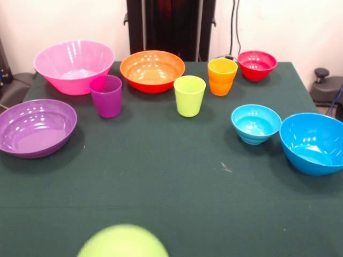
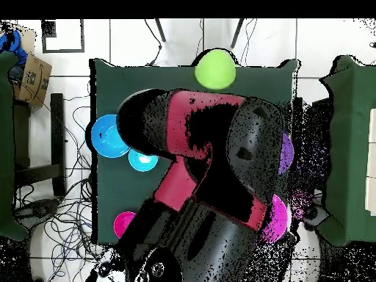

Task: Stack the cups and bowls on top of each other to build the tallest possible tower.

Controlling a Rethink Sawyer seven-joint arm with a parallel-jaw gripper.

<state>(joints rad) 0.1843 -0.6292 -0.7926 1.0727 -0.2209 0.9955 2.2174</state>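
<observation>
purple shallow bowl (image 1: 35,127) sits at the left edge of the green table (image 1: 161,182), the big pink bowl (image 1: 74,66) behind it. next come the purple cup (image 1: 106,96), orange bowl (image 1: 152,70), lime cup (image 1: 189,96), orange cup (image 1: 222,76), red bowl (image 1: 256,65), light blue bowl (image 1: 255,123) and big blue bowl (image 1: 312,143), all apart and upright. a lime green ball (image 1: 123,243) lies at the near edge. from above, the arm (image 2: 205,176) covers the table; i cannot tell how the jaws stand.

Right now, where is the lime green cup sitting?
In the front view the lime green cup stands upright near the table's middle, between the purple cup on its left and the orange cup on its right, before the orange bowl.
</observation>
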